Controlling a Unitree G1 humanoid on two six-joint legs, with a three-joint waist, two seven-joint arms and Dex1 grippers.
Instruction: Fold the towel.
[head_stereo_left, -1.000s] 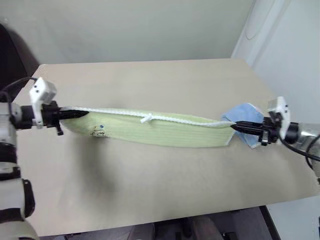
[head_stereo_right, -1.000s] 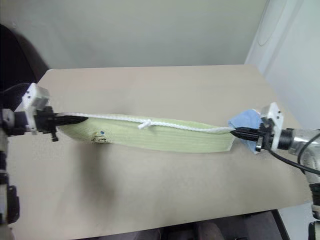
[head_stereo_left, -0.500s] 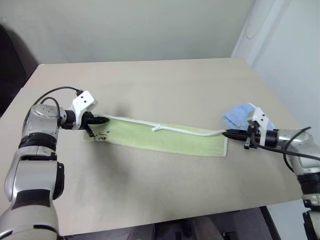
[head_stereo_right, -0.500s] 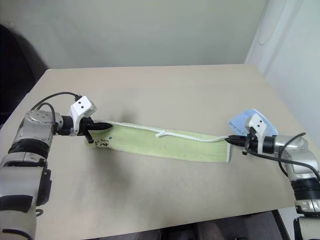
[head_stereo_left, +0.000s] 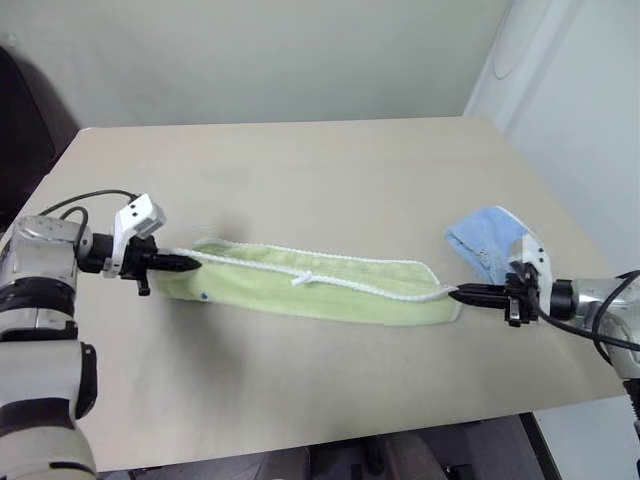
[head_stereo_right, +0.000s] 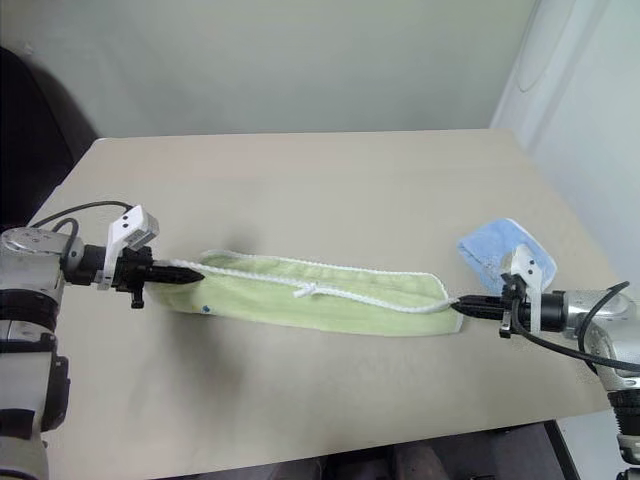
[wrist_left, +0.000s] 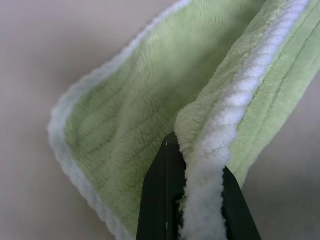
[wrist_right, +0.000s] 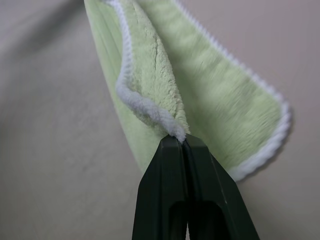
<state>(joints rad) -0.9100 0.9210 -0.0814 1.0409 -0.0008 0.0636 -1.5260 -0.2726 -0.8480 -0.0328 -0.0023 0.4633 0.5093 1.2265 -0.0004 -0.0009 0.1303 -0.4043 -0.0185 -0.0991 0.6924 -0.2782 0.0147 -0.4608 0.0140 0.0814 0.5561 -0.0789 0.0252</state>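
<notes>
Beige counter (head_stereo_left: 330, 170) with a matte top, set against a plain pale wall (head_stereo_left: 270, 60). White panel (head_stereo_left: 570, 90) at right; dark furniture (head_stereo_left: 25, 130) at the left edge.

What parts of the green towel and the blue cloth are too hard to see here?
- Towel: its underside rests on the table, hidden in both eye views.
- Towel's dark mark: too small to read.
- Blue cloth: its near corner sits behind the right gripper.
- Left wrist view: the towel runs off the picture's edge.
</notes>
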